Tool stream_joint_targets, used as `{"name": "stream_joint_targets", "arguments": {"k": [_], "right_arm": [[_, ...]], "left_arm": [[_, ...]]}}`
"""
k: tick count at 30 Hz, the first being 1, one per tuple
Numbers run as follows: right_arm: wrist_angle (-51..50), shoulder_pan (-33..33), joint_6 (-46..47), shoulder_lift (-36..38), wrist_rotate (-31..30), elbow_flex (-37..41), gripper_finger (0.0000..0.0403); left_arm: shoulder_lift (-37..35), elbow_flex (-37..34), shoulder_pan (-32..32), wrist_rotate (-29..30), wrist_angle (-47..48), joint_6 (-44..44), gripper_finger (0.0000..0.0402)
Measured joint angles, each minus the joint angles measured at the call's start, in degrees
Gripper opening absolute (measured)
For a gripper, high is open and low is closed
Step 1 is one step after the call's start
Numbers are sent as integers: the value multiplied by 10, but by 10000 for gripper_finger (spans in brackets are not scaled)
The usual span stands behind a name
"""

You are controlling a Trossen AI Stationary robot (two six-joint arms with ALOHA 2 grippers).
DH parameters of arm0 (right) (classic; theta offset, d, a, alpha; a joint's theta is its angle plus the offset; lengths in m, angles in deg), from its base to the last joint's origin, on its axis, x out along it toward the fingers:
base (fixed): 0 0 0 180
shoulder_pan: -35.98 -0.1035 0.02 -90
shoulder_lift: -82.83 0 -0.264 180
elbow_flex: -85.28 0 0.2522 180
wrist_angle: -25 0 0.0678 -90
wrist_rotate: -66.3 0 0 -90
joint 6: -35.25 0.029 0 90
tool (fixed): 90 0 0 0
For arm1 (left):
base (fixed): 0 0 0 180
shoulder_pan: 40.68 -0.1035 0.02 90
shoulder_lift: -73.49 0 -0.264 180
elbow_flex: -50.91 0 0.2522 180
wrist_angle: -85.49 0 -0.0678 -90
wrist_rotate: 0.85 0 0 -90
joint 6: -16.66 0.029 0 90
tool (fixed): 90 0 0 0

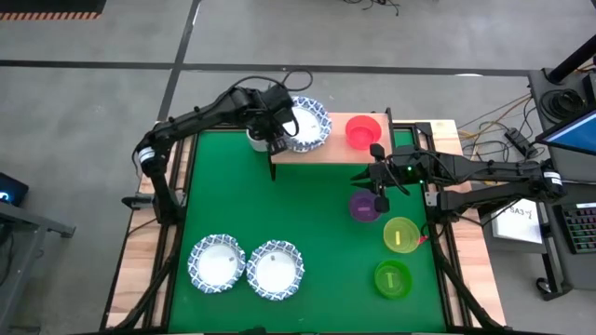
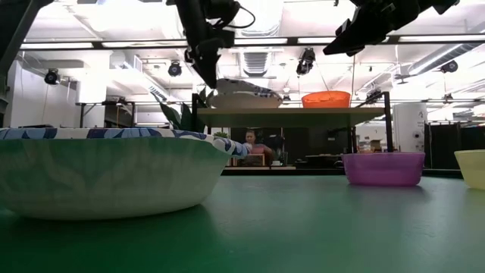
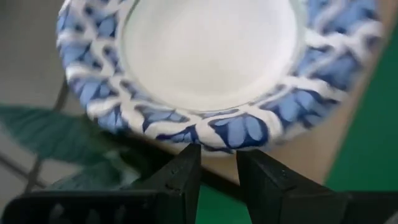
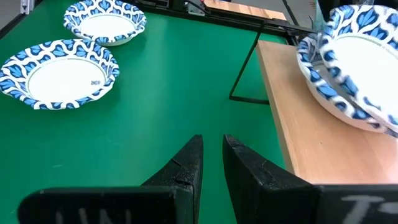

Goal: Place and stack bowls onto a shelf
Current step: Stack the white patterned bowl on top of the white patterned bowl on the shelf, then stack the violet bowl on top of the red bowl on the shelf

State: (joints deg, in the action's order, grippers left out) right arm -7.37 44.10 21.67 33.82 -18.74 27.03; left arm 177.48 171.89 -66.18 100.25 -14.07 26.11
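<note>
Two white bowls with blue rims (image 1: 305, 124) sit stacked on the left end of the wooden shelf (image 1: 321, 151); the upper one (image 2: 250, 87) lies tilted and off-centre on the lower. A red bowl (image 1: 362, 130) stands on the shelf's right part. My left gripper (image 1: 277, 144) is at the upper bowl's near-left rim, shut on it. My right gripper (image 1: 361, 175) hovers slightly open above the mat, just off the shelf's near edge, above the purple bowl (image 1: 364, 207). Two more white bowls (image 1: 217, 261) (image 1: 276, 270) and the yellow (image 1: 401, 234) and green (image 1: 392, 278) bowls rest on the mat. My left gripper (image 3: 217, 155) pinches the upper bowl's blue wavy rim (image 3: 217, 134) between its two fingers, only at their free ends. The fingers come slanting down from the near-left side. The bowl rests on the bowl beneath it, tilted, with the held side raised.
A green mat (image 1: 298, 214) covers the table; its middle lies bare between the shelf and the near bowls. The shelf's thin black legs (image 4: 245, 68) stand on the mat. Beyond the table are cables, desks and a person seated far off (image 2: 250, 140).
</note>
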Motion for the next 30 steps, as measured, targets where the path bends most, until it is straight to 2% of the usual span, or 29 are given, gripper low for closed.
{"name": "stream_joint_targets", "arguments": {"k": [2, 8, 12, 19, 25, 30], "right_arm": [[0, 0, 0, 0, 0, 0, 52], [0, 0, 0, 0, 0, 0, 52], [0, 0, -1, 0, 0, 0, 52], [0, 0, 0, 0, 0, 3, 52], [0, 0, 16, 0, 0, 16, 52], [1, 0, 61, 0, 0, 19, 52]], "left_arm": [[0, 1, 4, -18, 1, 8, 86], [0, 37, 4, -10, 52, 38, 86], [-1, 61, 1, -5, 22, 54, 86], [-3, 60, 14, -38, -6, 40, 86], [-47, 20, 56, -51, -17, 9, 86], [-123, -79, 110, -53, -90, -21, 86]]}}
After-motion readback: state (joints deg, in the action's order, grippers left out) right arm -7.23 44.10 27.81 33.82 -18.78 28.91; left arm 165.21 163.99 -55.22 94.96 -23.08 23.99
